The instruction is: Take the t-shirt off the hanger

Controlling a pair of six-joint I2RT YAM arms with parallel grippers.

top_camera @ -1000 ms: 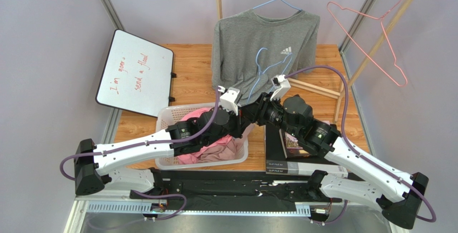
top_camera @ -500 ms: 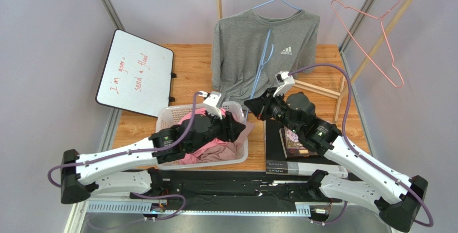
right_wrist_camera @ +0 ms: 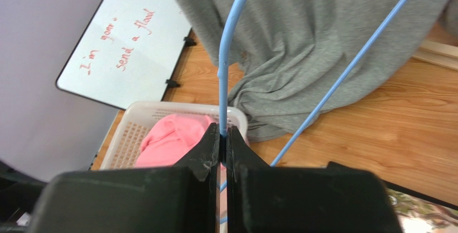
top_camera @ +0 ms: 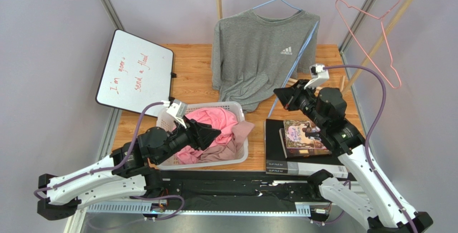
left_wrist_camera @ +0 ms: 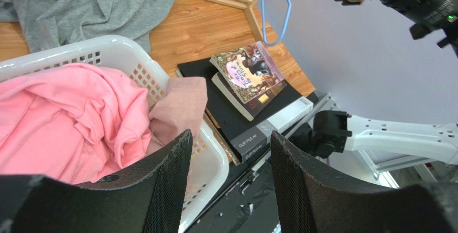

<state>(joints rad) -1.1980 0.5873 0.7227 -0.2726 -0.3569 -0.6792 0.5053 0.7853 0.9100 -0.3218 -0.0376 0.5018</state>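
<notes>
T-shirt hangs behind the blue hanger clamped in the right pincer; left pincer spread above basket.

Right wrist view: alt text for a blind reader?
The right gripper is shut on a thin blue wire hanger. Behind it a grey t-shirt slumps onto the wooden table, near a white plastic basket of pink clothes and a whiteboard.

Grey t-shirt w/ white logo is seen top centre; hanger is blue; clothes pink, basket white, lower left.
</notes>
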